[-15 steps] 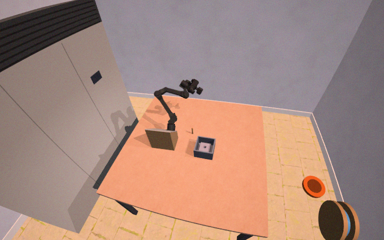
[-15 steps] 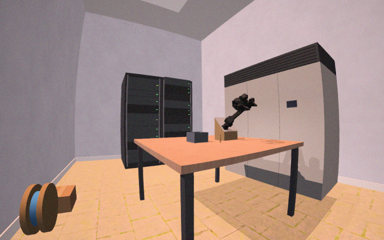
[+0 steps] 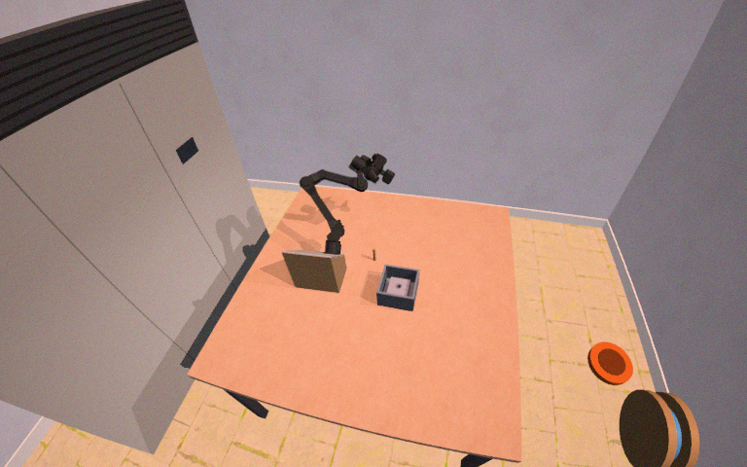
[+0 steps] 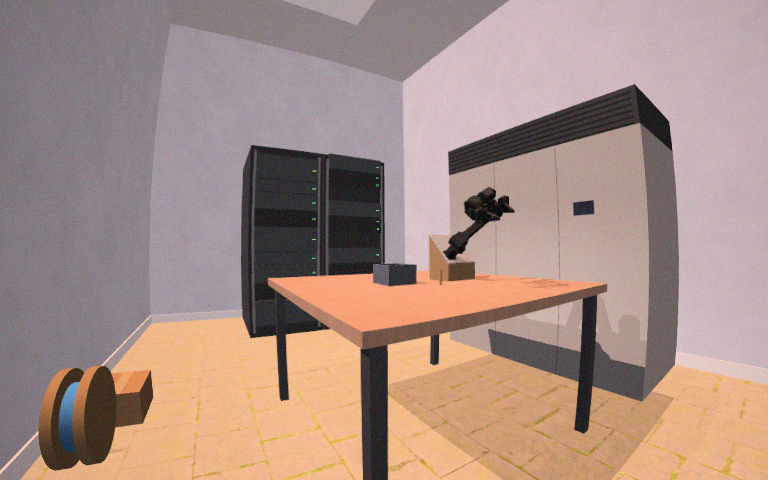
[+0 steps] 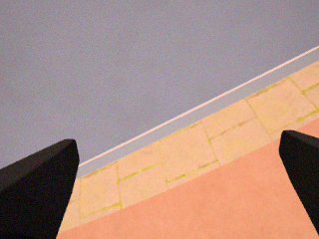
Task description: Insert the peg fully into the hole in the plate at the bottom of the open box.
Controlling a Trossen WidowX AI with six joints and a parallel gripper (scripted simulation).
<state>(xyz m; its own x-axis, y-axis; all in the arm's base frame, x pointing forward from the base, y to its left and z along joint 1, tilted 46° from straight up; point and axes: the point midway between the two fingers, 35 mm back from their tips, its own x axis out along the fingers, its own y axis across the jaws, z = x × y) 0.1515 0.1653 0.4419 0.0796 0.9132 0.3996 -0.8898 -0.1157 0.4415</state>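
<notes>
A thin brown peg [image 3: 373,253] stands upright on the orange table, between the arm's base and the box; it also shows in the exterior view [image 4: 440,276]. The open dark blue box [image 3: 398,286] sits just in front of the peg, with a light plate and a dark hole [image 3: 397,285] at its bottom. The box also shows in the exterior view [image 4: 394,273]. My gripper [image 3: 385,167] is raised high above the table's far edge, well away from the peg and box. It is open and empty. In the wrist view only the two dark fingertips show, wide apart.
A tan wedge-shaped block [image 3: 314,269] stands at the arm's base. A large grey cabinet [image 3: 93,220] flanks the table's left side. A server rack [image 4: 314,232] stands behind the table. A spool [image 3: 658,429] and an orange bowl [image 3: 610,362] lie on the floor.
</notes>
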